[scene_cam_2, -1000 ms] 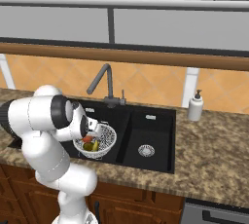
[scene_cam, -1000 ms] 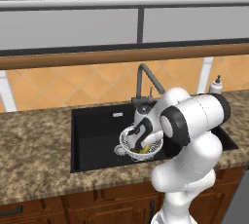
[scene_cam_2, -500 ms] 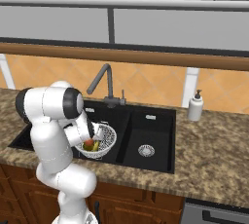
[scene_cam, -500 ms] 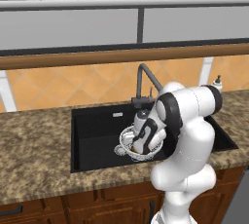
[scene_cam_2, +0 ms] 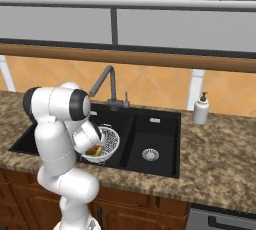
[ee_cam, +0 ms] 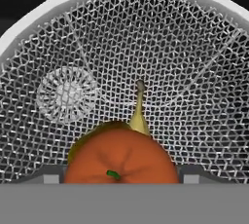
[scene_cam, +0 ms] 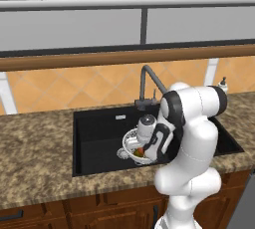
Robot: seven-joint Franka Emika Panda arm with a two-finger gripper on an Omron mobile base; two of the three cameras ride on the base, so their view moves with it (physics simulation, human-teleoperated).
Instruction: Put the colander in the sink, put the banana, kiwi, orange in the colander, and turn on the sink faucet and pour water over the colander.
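Note:
The white wire-mesh colander (scene_cam: 127, 141) (scene_cam_2: 112, 139) (ee_cam: 73, 47) sits in the large basin of the black sink (scene_cam: 94, 133) (scene_cam_2: 161, 124). My gripper (ee_cam: 121, 177) reaches down into it, shut on the reddish orange (ee_cam: 121, 157) that fills the gap between the two finger tips. Behind the orange, the yellow banana (ee_cam: 139, 116) lies on the mesh, and a dull olive edge, probably the kiwi (ee_cam: 95, 131), peeks out beside it. From the base views, fruit colours (scene_cam: 140, 152) (scene_cam_2: 95, 150) show under my hand. The dark faucet (scene_cam: 147, 79) (scene_cam_2: 107, 81) arches over the sink with no stream showing.
A white soap dispenser (scene_cam: 222, 84) (scene_cam_2: 201, 110) stands on the speckled stone counter (scene_cam: 35, 143) (scene_cam_2: 220, 154) beside the smaller basin with its silver drain (scene_cam_2: 150, 154). A tiled wall and wooden ledge run behind the faucet. My own arm crowds the sink's front edge.
The arm's elbow has swung in closer over the sink, and the hand has settled a little deeper into the colander, still on the orange.

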